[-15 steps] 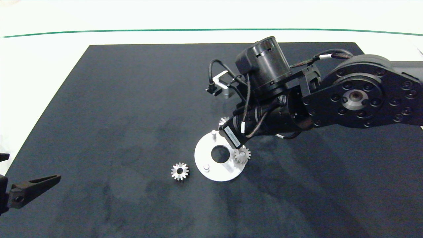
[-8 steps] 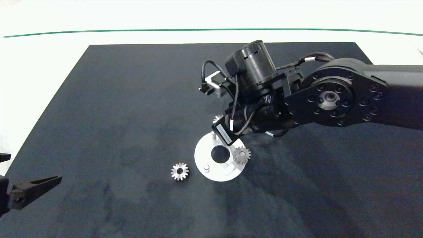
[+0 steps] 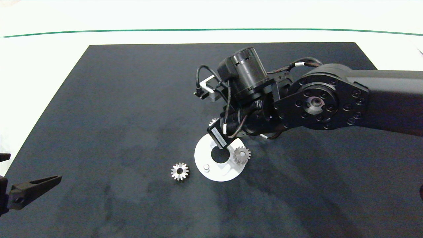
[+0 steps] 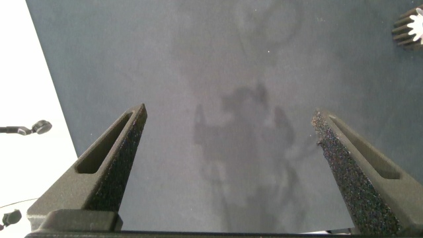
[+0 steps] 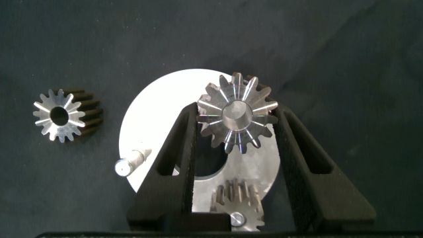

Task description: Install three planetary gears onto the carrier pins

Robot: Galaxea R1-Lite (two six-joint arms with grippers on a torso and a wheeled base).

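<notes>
My right gripper [image 5: 236,111] is shut on a silver planetary gear [image 5: 236,122], holding it over the far side of the white disc [image 3: 214,173]. Pale metal fills the gear's centre hole, and the carrier pin below it is hidden. In the head view only this gear's teeth [image 3: 213,121] peek out behind the wrist. A second gear [image 3: 242,155] sits on the disc's right pin. One bare pin [image 3: 206,167] stands at the disc's near left. The third gear [image 3: 179,171] lies loose on the mat, left of the disc. My left gripper [image 3: 36,186] stays open at the mat's near left corner.
A dark mat [image 3: 132,99] covers the white table, with a green line [image 3: 99,31] along the far side. The right arm's big elbow joint [image 3: 317,102] hangs over the mat to the right of the disc. The left wrist view shows bare mat and the loose gear's edge [image 4: 411,26].
The right arm has swung left and nearer with its gear. The gear now covers the disc's far pin, which showed before. The left arm, the loose gear and the mounted gear stay put.
</notes>
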